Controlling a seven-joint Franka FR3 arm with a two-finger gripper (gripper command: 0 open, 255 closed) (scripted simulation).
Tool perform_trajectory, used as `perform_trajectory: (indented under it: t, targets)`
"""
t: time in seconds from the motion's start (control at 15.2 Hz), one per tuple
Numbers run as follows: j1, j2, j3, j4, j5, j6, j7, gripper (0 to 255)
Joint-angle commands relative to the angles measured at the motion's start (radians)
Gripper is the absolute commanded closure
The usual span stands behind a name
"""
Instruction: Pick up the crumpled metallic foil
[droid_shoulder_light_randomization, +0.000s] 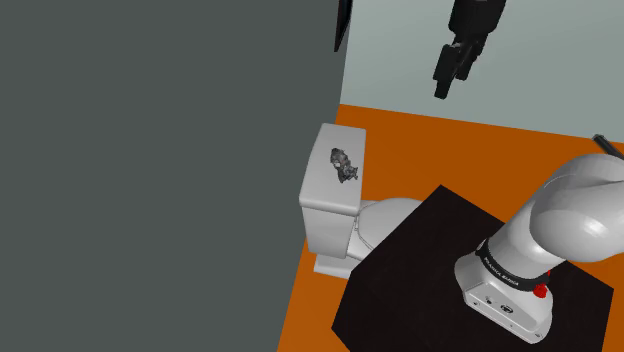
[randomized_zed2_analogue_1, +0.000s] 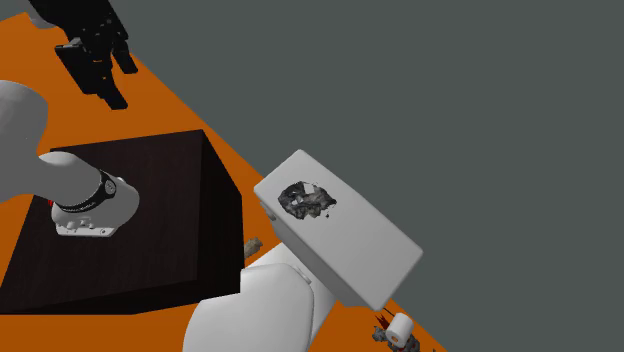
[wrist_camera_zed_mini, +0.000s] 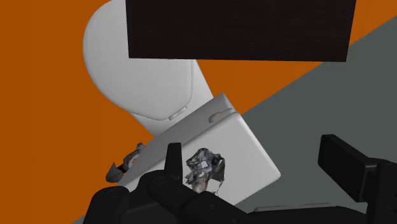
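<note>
The crumpled foil (droid_shoulder_light_randomization: 345, 165) is a small dark grey, shiny lump lying on the white lid of a toilet tank (droid_shoulder_light_randomization: 324, 192), near the wall end. In the second exterior view the foil (randomized_zed2_analogue_1: 306, 200) sits toward the lid's (randomized_zed2_analogue_1: 365, 245) upper left corner. My black gripper (droid_shoulder_light_randomization: 442, 86) hangs high above the floor, well up and away from the tank, also seen at the top left as the gripper (randomized_zed2_analogue_1: 104, 88). Through the wrist view the gripper (wrist_camera_zed_mini: 251, 153) is open, its fingers wide apart, with the foil (wrist_camera_zed_mini: 203, 169) far below on the tank lid (wrist_camera_zed_mini: 238, 133); nothing is held.
The toilet's white bowl (droid_shoulder_light_randomization: 388, 218) joins the tank toward my black stand (droid_shoulder_light_randomization: 420, 275). A dark grey wall (droid_shoulder_light_randomization: 150, 150) runs right behind the tank. On the orange floor lie small scraps (randomized_zed2_analogue_1: 252, 244) by the tank and a white roll (randomized_zed2_analogue_1: 399, 329) near the wall.
</note>
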Motion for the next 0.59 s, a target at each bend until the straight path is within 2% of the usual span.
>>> perform_trajectory:
  t: [0.0, 0.53]
  targets:
    - [0.000, 0.000, 0.000, 0.000, 0.000, 0.000, 0.000, 0]
    - [-0.035, 0.177, 0.037, -0.105, 0.008, 0.291, 0.142, 0]
